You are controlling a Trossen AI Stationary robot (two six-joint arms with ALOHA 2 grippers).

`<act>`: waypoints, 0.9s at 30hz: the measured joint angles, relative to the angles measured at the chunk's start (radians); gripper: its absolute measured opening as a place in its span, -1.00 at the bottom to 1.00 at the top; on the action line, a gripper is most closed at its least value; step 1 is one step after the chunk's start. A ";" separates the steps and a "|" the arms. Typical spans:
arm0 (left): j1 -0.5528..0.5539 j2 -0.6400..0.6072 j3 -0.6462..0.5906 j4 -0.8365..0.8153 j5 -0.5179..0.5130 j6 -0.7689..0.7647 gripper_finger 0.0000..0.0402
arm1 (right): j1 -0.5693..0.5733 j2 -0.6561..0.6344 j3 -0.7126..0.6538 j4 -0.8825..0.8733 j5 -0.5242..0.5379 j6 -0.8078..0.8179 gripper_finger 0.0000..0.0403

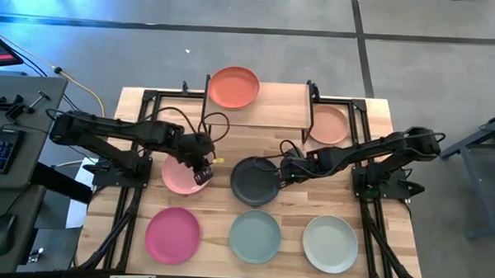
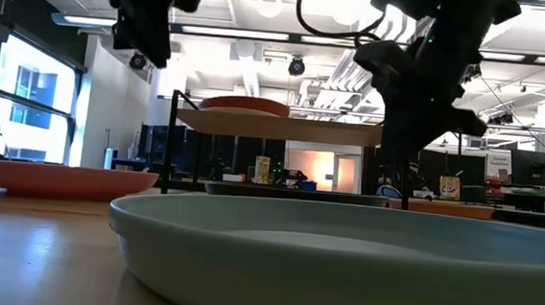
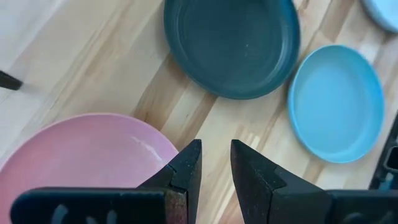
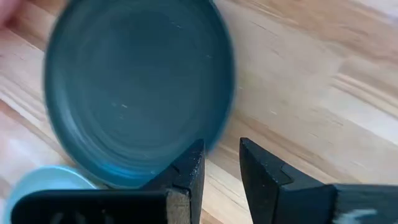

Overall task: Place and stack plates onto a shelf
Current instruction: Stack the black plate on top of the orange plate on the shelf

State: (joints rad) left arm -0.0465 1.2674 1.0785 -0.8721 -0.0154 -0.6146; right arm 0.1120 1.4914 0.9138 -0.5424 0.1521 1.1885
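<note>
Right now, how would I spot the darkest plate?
Look at the big wooden tabletop, in front of the small light wooden shelf. In the middle lies a round charcoal plate, the only dark one, between a pink plate and the right pincer.

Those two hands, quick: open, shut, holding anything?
Left hand: open, empty, over the pink plate's edge.
Right hand: open, empty, at the charcoal plate's rim.

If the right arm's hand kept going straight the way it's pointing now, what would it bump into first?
Most likely the charcoal plate. The right hand points down at its near rim, fingers apart, one finger over the rim and the other over the bare wooden table. How far above the plate it hangs is unclear.
</note>
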 joint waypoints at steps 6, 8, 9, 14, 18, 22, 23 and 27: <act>-0.010 -0.059 0.001 0.001 -0.014 -0.016 -0.63 | 0.000 0.000 -0.014 0.037 0.043 -0.044 -0.60; -0.009 -0.074 0.001 0.000 -0.021 -0.029 -0.63 | 0.000 0.000 -0.014 0.038 0.061 -0.058 -0.60; -0.009 -0.081 0.001 0.002 -0.023 -0.032 -0.63 | -0.001 0.003 -0.014 0.041 0.068 -0.066 -0.60; -0.009 -0.095 0.001 0.001 -0.027 -0.037 -0.63 | 0.000 0.040 -0.014 0.053 0.077 -0.071 -0.60; -0.009 -0.095 0.001 0.000 -0.027 -0.039 -0.63 | 0.000 0.074 -0.014 0.068 0.076 -0.071 -0.60; -0.009 -0.095 0.001 0.001 -0.027 -0.039 -0.63 | -0.001 0.100 -0.014 0.096 0.061 -0.082 -0.60; -0.009 -0.095 0.001 0.001 -0.027 -0.039 -0.63 | -0.001 0.106 -0.014 0.099 0.061 -0.082 -0.60; -0.009 -0.095 0.001 0.001 -0.027 -0.038 -0.63 | -0.001 0.134 -0.014 0.100 0.061 -0.072 -0.60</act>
State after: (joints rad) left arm -0.0553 1.1721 1.0794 -0.8712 -0.0422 -0.6527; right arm 0.1112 1.6258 0.9001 -0.4420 0.2127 1.1168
